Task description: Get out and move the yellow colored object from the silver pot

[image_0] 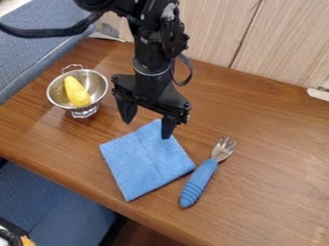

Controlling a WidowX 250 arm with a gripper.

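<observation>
I am observing the claw (147, 129) hanging spread near the blue cloth (145, 161); left of it in view, the elongated yellow object (77, 92) is lying inside the silver colander (97, 85).

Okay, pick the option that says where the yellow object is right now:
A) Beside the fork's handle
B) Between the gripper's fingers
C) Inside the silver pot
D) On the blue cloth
C: the yellow object lies within the walls of the silver pot, apart from the gripper.
</observation>
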